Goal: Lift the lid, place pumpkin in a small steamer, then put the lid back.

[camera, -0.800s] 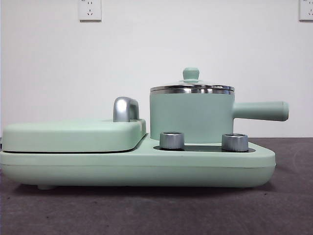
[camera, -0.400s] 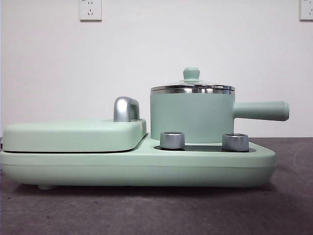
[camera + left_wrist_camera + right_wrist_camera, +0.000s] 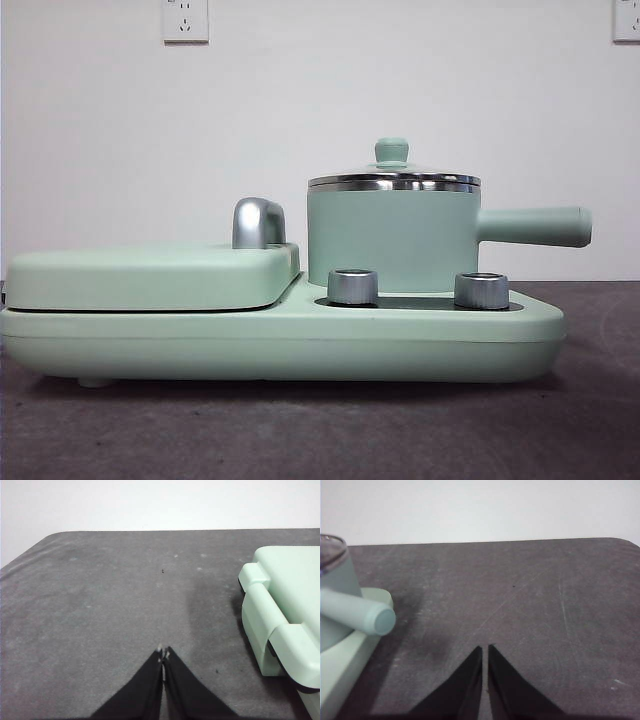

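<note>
Task judged done; lid back on. Lid (image 3: 394,180) sitting closed on small steamer (image 3: 392,238), steamer standing on wide base (image 3: 280,340) at 3 o'clock of flat cover (image 3: 150,275), handle pointing toward 3 o'clock. Pumpkin not showing in any view. Left hand (image 3: 163,655) hovering over bare table (image 3: 100,605), jaws pressed together, holding nothing. Right hand (image 3: 485,650) hovering beside steamer handle, jaws nearly together, empty. Next move calling for only letting the hands come to rest.

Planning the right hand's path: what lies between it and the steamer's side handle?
Only bare grey table: in the right wrist view, nothing sits between the right hand and the small steamer.
</note>
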Robot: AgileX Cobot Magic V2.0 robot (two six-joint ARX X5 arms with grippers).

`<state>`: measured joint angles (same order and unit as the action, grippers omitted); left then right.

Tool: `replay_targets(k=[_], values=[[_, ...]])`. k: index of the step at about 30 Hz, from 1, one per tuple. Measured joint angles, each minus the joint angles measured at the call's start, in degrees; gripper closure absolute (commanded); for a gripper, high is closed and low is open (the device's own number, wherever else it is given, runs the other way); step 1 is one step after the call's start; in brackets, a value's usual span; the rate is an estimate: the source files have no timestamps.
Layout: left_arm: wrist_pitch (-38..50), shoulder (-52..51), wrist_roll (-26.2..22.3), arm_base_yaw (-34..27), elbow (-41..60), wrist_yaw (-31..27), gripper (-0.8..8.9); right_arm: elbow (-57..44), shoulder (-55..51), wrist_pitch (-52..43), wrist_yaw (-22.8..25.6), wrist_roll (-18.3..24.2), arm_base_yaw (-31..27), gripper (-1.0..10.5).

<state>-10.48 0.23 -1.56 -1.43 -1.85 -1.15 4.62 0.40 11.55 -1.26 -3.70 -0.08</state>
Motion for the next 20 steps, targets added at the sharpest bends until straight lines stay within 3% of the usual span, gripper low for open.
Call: replay_targets(k=[20], values=[[0.0,0.0,0.0,0.0,0.0,-0.02,8.07,-3.63,-0.11,-1.6,0.87,3.89,-0.79,9.3]])
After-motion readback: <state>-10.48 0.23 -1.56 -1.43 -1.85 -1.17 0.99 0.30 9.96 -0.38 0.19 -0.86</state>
